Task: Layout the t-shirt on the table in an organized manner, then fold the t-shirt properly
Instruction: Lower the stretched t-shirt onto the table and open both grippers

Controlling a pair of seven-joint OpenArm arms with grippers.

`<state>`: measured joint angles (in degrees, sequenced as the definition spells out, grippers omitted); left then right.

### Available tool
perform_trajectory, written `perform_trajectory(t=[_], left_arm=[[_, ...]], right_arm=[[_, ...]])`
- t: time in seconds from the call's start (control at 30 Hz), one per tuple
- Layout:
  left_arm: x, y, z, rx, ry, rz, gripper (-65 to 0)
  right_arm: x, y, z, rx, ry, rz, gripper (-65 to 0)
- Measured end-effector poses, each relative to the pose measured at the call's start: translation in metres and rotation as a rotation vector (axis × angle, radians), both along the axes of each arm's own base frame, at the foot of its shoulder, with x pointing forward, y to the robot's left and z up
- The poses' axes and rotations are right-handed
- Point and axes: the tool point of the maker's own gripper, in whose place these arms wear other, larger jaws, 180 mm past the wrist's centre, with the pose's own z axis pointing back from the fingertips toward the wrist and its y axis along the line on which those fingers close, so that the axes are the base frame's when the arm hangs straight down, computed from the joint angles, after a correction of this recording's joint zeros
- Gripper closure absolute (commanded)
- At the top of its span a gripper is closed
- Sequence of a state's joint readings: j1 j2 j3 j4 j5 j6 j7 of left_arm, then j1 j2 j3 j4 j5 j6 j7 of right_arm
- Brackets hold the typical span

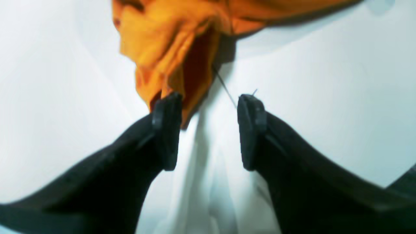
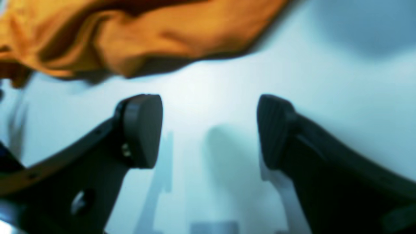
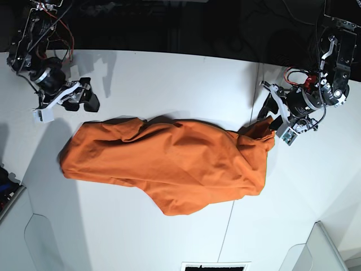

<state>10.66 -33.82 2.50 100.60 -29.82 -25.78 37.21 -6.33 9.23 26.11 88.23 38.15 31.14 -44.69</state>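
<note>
The right hand [image 3: 79,97] hangs open and empty over the bench [image 3: 169,73], just off the t-shirt's [image 3: 169,161] 10 o'clock corner. The shirt lies crumpled mid-bench, its long axis running 9 to 3 o'clock. At 3 o'clock the left hand [image 1: 208,107] is partly open, one finger touching a bunched fold, so it looks nearer for the next grasp.

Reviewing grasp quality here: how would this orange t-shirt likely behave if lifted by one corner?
The t-shirt would probably drape and sag, since it lies in soft wrinkles on the table. It looks light and thin. The bunched edge near the left gripper suggests it folds over itself easily.
</note>
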Motion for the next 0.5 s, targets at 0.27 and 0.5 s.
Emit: perform_trajectory(t=[0.27, 0.5], left_arm=[[0.008, 0.002, 0.0, 0.009, -0.059, 0.005, -30.3], [0.011, 0.018, -0.035, -0.027, -0.01, 0.112, -30.3]], right_arm=[[0.011, 0.015, -0.002, -0.015, -0.067, -0.066, -44.7], [0.044, 0.06, -0.004, -0.029, -0.067, 0.021, -44.7]])
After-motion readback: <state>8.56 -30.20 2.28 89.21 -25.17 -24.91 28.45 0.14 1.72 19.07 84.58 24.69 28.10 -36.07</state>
